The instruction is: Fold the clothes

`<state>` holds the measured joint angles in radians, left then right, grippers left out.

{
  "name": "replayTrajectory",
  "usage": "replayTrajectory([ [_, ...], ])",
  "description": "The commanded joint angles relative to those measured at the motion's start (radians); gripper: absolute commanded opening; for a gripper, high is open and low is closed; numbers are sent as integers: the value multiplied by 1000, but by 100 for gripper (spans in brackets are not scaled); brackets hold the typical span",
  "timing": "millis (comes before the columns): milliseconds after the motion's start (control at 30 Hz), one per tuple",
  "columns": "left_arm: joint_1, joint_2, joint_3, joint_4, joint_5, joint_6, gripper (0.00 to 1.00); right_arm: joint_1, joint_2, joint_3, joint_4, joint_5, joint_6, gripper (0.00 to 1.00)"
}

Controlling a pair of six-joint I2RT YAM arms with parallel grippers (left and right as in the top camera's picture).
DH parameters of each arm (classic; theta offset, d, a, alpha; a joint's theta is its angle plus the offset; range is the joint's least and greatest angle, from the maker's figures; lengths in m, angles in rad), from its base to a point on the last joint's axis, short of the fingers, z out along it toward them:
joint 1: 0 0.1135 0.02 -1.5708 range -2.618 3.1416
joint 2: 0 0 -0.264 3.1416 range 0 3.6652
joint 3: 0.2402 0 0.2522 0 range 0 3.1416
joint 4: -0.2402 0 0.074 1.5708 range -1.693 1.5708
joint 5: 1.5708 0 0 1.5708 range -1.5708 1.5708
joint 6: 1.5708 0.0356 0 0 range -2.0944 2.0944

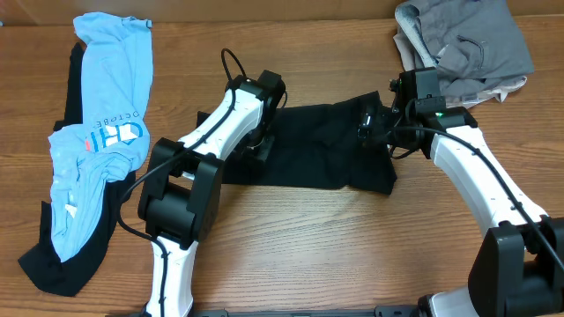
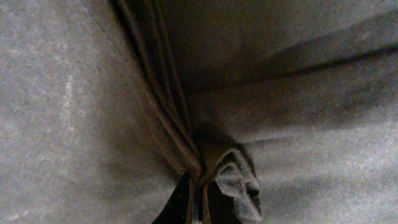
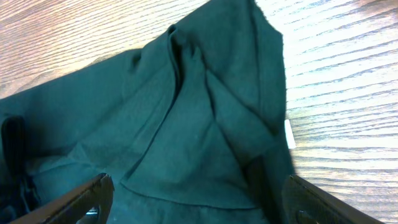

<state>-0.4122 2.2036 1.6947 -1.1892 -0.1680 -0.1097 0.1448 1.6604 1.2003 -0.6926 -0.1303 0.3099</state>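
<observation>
A dark garment (image 1: 322, 145) lies spread on the table's middle. My left gripper (image 1: 257, 141) is at its left part and is shut on a bunched fold of the dark fabric (image 2: 208, 174), which fills the left wrist view. My right gripper (image 1: 374, 123) is at the garment's right part, open, its fingers (image 3: 196, 199) wide apart over the dark cloth (image 3: 186, 130). A folded flap and a small white tag (image 3: 288, 134) show near the edge.
A light blue shirt (image 1: 101, 132) lies over a black garment (image 1: 62, 255) at the far left. A grey pile of clothes (image 1: 467, 40) sits at the back right. Bare wooden table (image 1: 352, 246) is in front.
</observation>
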Motion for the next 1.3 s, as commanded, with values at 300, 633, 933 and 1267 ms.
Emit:
replayTrajectory([
  [300,2,-5,327,-229,-44,-33,4,0,3,-5,6,6,-3,90],
  [633,-12,-5,350,-173,51,-32,4,0,3,-5,6,6,-3,90],
  [933,-66,-5,349,-94,126,-32,4,0,3,-5,6,6,-3,90],
  [1267,-135,6,333,-69,135,-25,4,0,3,-5,5,6,-3,90],
])
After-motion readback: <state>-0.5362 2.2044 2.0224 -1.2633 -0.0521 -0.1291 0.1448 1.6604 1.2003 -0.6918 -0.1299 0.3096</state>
